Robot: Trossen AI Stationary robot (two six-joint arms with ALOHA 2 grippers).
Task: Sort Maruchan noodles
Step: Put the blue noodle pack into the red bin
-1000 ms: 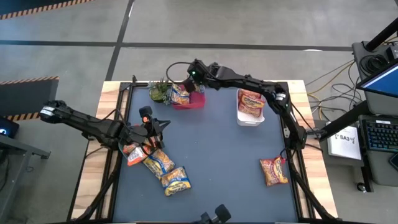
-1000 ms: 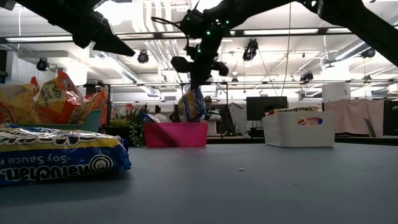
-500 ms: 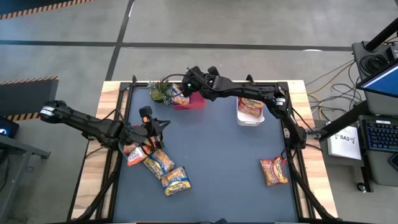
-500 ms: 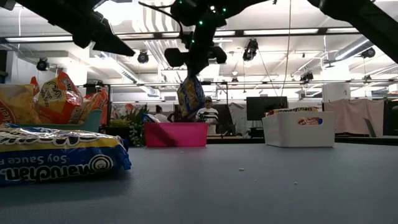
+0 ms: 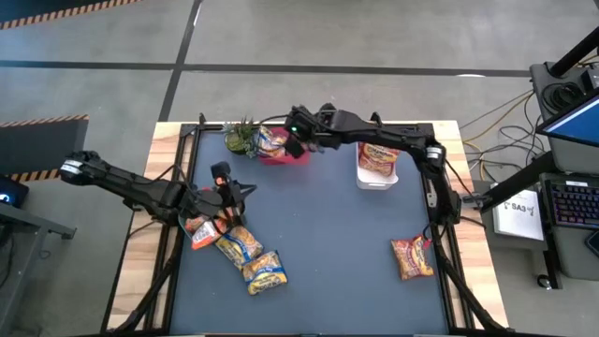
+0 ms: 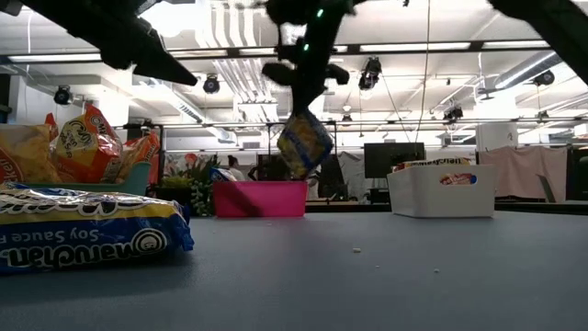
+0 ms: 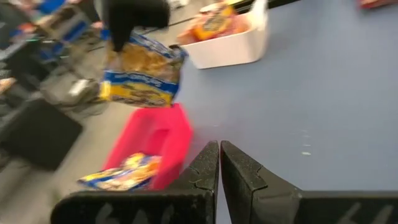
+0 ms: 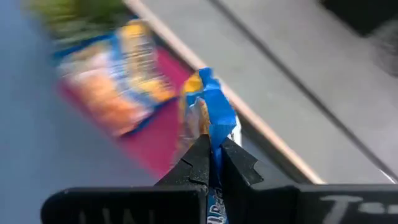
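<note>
The right gripper [image 5: 298, 142] pinches a yellow-and-blue noodle packet [image 6: 304, 142] by its edge above the pink bin [image 6: 260, 199], apparently to drop it beside its match. The left gripper [image 5: 227, 194], clenched empty, waits over the unsorted packets [image 5: 245, 251] on the dark table [image 5: 328, 243].

- I see the right gripper [image 6: 306, 92] high above the table's far side, pinching a yellow-and-blue noodle packet [image 6: 304, 144] that hangs tilted over the pink bin [image 6: 260, 199].
- Beside the pink bin, to its right, stands a white bin [image 6: 439, 197] with packets peeking over its rim.
- Close to my camera lies a blue soy-sauce packet [image 6: 87, 234], with orange packets [image 6: 78, 145] piled behind it.
</note>
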